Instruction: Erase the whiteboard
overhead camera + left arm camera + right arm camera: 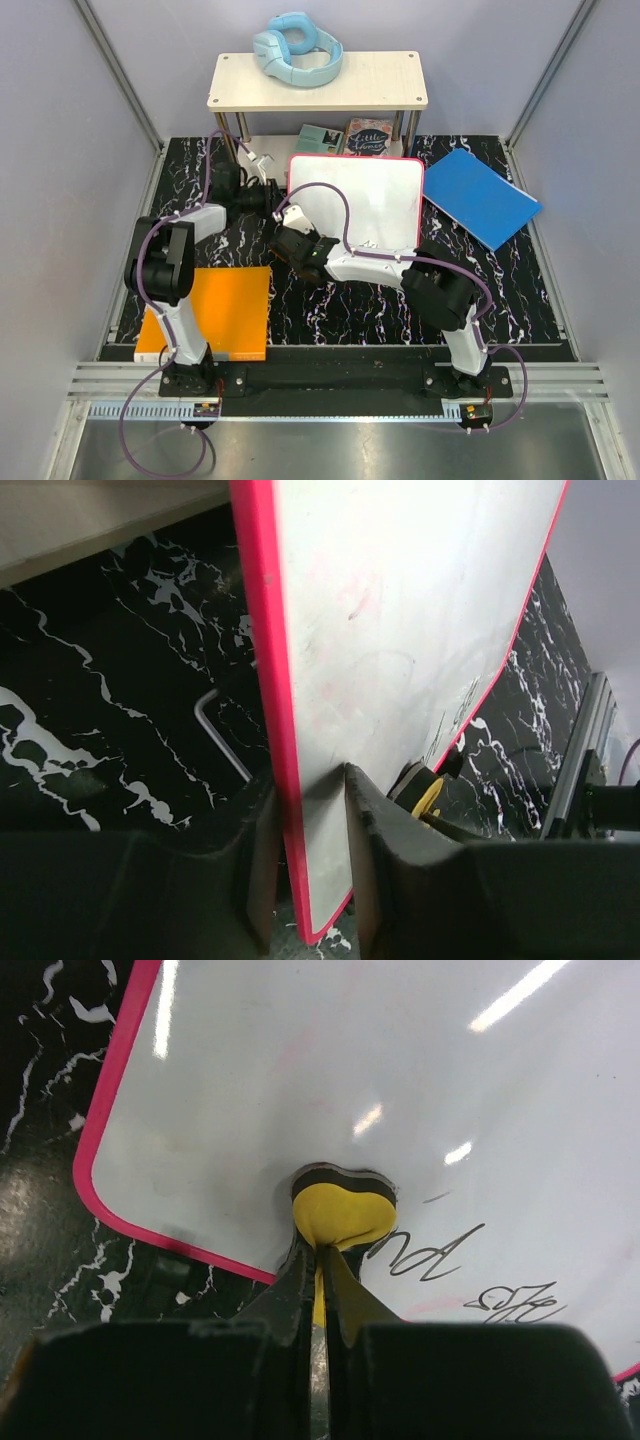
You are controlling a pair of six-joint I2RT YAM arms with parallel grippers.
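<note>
The whiteboard (370, 195), glossy white with a red-pink rim, lies at the back centre of the table. My left gripper (272, 196) is shut on its left edge, one finger on each face, as the left wrist view (308, 780) shows with the board (400, 610) between them. My right gripper (292, 228) is shut on a yellow eraser (343, 1210) and presses it on the board (300, 1060) near its near left corner. Dark handwriting (430, 1255) lies just right of the eraser. The eraser also shows in the left wrist view (430, 795).
An orange sheet (215, 310) lies front left, a blue sheet (480, 195) back right. A small shelf table (318, 85) at the back carries a light blue object (297, 48), with books (345, 137) under it. A bent metal rod (220, 730) lies by the board.
</note>
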